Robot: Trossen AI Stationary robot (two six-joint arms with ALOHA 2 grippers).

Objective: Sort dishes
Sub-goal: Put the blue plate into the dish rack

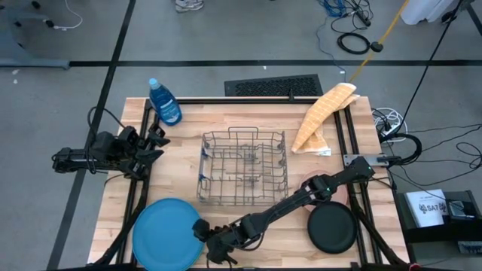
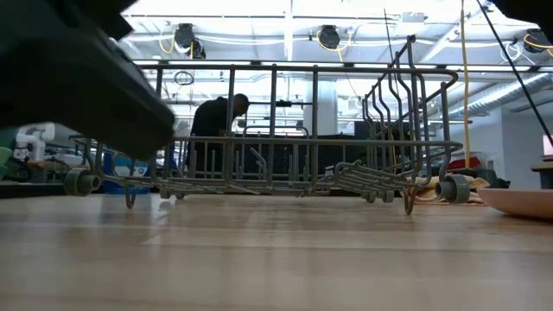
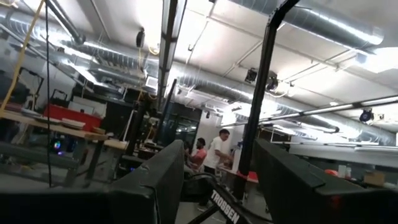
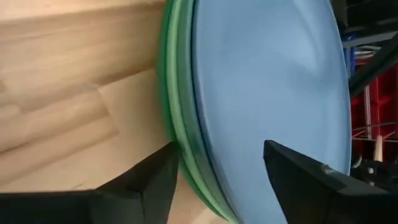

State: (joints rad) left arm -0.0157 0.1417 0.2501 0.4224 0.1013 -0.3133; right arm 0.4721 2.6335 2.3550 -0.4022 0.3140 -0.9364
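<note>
A large blue plate (image 1: 162,233) lies on top of a stack at the table's near left. In the right wrist view the blue plate (image 4: 267,81) rests on green plates (image 4: 174,112), of which only the rims show. My right gripper (image 1: 205,242) is open at the stack's right rim. One of its fingers (image 4: 155,180) is over the wood beside the rim and the other (image 4: 298,174) is over the blue plate. A black plate (image 1: 333,228) lies flat at the near right. My left gripper (image 1: 157,143) is open and empty at the table's left edge. The pink plate partly shows beside the black plate.
A grey wire rack (image 1: 242,167) stands at the table's middle. A blue bottle (image 1: 164,102) stands at the far left. A yellow cloth (image 1: 322,117) lies at the far right. My right arm stretches across the near side, in front of the rack. People show in the room beyond.
</note>
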